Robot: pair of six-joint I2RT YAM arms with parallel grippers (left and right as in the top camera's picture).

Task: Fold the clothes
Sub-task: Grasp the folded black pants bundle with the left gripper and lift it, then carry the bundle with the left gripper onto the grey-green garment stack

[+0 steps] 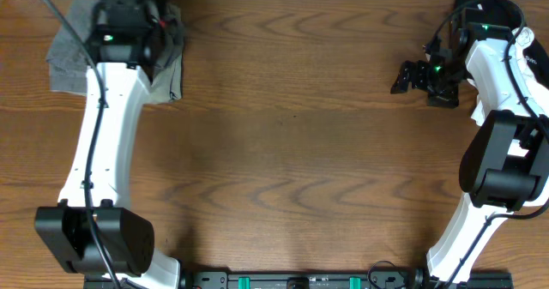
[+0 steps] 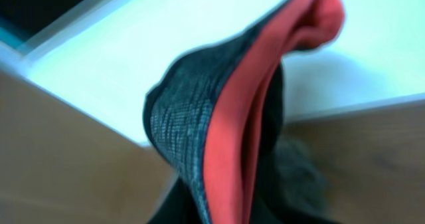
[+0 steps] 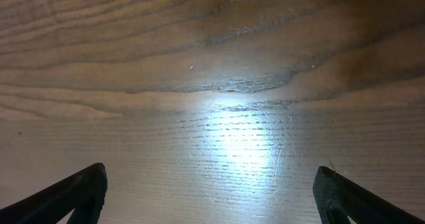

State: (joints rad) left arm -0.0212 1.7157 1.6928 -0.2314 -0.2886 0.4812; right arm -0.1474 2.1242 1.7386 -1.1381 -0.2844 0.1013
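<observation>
Left pincer [image 1: 141, 33] grips the clothes [image 2: 199, 137] at the table [image 1: 300, 152] corner; right pincer [image 3: 212, 194] gapes wide.

No text, label, brand, number or sign is showing readable in any view. Clothes [image 2: 192, 137] are appearing blurred in left wrist view, no print legible on them. Table [image 3: 226, 84] is showing only wood grain in right wrist view.
</observation>
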